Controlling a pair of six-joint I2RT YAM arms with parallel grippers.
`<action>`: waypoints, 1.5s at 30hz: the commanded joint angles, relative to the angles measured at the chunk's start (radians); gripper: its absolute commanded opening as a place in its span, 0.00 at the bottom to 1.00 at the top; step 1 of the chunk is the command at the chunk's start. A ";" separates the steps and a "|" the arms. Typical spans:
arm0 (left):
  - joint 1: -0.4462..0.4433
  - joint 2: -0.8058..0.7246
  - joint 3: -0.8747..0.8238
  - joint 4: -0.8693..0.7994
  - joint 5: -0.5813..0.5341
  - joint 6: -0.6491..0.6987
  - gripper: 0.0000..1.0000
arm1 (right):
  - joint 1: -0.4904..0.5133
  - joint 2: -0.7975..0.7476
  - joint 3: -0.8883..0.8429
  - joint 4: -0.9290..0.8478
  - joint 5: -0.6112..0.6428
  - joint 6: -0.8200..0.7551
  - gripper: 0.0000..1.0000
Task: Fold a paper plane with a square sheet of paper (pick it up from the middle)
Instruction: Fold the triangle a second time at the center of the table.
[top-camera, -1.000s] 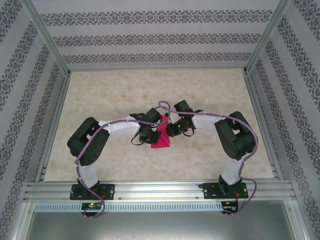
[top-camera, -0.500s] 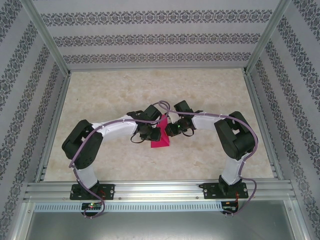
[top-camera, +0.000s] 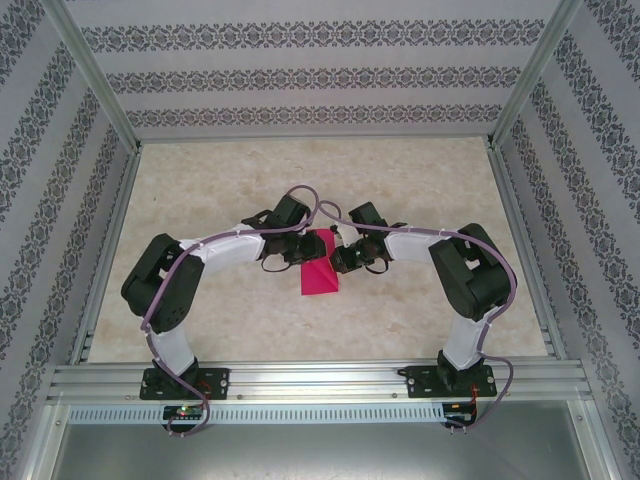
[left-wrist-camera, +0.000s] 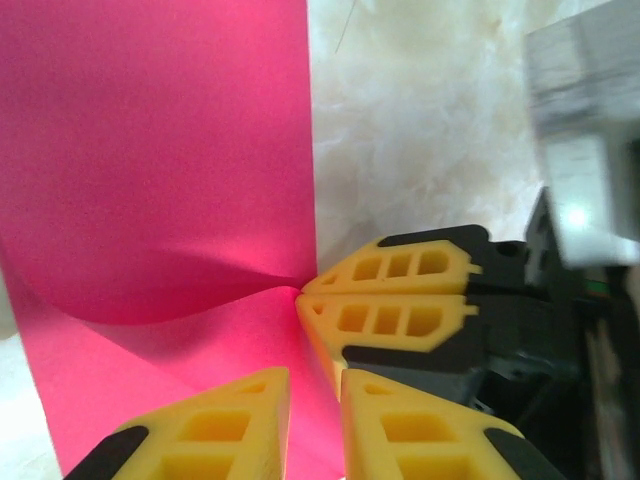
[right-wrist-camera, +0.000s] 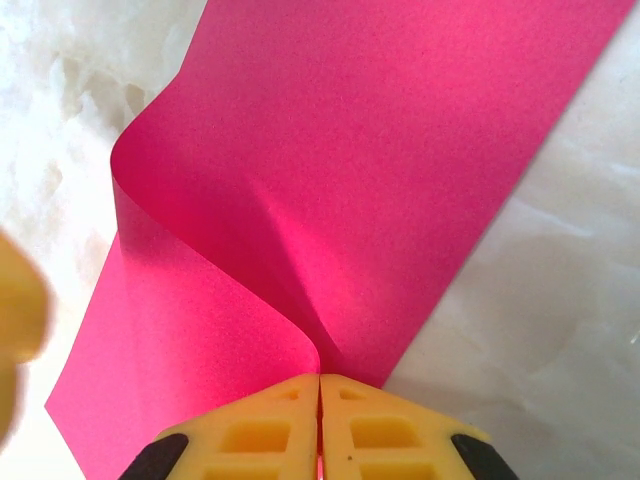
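The square sheet of paper (top-camera: 320, 272) is bright magenta-pink and lies folded over itself at the table's middle, its middle raised in a fold between the two grippers. My right gripper (right-wrist-camera: 320, 378) is shut on the paper's (right-wrist-camera: 380, 150) near edge, where a curled flap and a crease meet. In the left wrist view the right gripper's yellow fingers (left-wrist-camera: 390, 295) pinch that same spot. My left gripper (left-wrist-camera: 315, 385) stands slightly open right beside them, and the paper (left-wrist-camera: 160, 150) shows through the narrow gap between its fingers. From above, the left gripper (top-camera: 298, 250) and the right gripper (top-camera: 337, 258) face each other across the paper.
The beige marble tabletop (top-camera: 400, 180) is boxed in by patterned walls and aluminium rails (top-camera: 110, 260). A front rail (top-camera: 320, 378) carries both arm bases. Purple cables loop over both arms near the paper. The right arm's grey body (left-wrist-camera: 585, 130) sits close to the left gripper.
The left gripper has parted its fingers and its wrist has risen and moved away from the arm bases, uncovering more of the paper. The right arm and its grip have stayed put.
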 joint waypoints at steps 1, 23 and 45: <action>0.006 0.022 0.008 0.062 0.018 -0.043 0.23 | -0.008 0.008 -0.029 -0.011 0.025 0.007 0.09; 0.006 0.106 -0.071 0.109 -0.031 -0.049 0.22 | -0.008 0.011 -0.027 -0.009 0.019 0.005 0.10; 0.004 0.136 -0.108 0.091 -0.049 0.002 0.19 | -0.016 -0.229 -0.035 -0.021 -0.035 0.181 0.27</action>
